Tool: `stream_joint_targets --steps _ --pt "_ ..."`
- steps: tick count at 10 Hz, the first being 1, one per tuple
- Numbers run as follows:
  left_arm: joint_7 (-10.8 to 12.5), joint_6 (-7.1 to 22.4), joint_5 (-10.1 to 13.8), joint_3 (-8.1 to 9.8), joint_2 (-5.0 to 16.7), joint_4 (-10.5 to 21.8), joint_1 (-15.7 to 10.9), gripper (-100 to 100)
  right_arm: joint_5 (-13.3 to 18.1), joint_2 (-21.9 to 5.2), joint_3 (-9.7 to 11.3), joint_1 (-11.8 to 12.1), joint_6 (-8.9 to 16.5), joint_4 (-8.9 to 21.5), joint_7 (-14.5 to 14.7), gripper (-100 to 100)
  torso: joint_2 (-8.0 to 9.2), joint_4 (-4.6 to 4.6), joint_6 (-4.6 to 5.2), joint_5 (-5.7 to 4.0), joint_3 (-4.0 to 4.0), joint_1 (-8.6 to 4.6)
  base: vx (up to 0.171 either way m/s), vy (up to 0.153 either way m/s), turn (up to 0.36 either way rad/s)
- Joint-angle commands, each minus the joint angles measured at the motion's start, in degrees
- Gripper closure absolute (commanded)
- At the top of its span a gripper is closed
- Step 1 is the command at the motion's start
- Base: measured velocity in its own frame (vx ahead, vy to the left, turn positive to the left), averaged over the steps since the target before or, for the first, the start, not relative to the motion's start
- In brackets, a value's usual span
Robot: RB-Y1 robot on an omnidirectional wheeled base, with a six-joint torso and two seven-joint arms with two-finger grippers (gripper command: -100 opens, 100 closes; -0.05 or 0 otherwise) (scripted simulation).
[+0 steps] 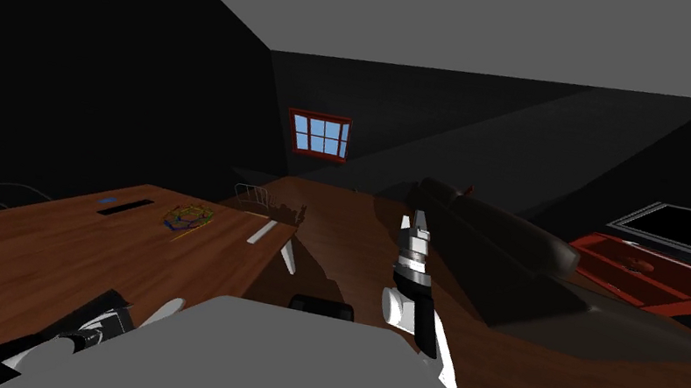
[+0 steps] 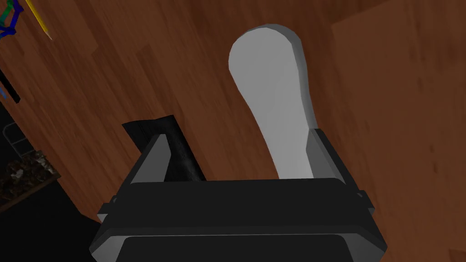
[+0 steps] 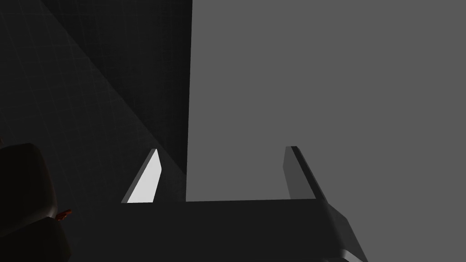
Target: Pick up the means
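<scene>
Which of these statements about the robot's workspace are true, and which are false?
1. The left end effector is open above the brown wooden table. True.
2. A pale grey paddle-shaped object lies on that table between its fingers. True.
3. The right end effector grips the thin yellow pencil. False: it is open and empty, and the pencil lies on the table.
4. The small four-paned window has a blue frame. False: the frame is red and the panes are blue.

Head camera high over the wooden table, left wrist close above it, right wrist aimed away.
</scene>
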Motion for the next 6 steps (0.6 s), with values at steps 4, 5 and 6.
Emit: stream_joint_targets --steps 4,5,6 --pt "1.86 6.67 2.17 2.72 0.19 4.12 0.61 -100 0.00 0.00 0.00 0.00 0.00 0.00 0.00 0 0.01 0.00 0.02 0.00 0.01 0.01 0.037 0.027 -0.097" --pt "2.64 8.18 3.14 3.89 0.34 6.08 0.83 -100 0.00 0.00 0.00 0.00 0.00 0.00 0.00 0 0.02 0.01 0.00 0.00 0.01 -0.02 0.036 0.025 -0.097" --pt "2.64 9.26 3.14 3.89 0.34 6.08 0.83 -100 0.00 0.00 0.00 0.00 0.00 0.00 0.00 0 0.01 0.00 0.01 -0.01 0.01 -0.02 0.029 0.023 -0.077"
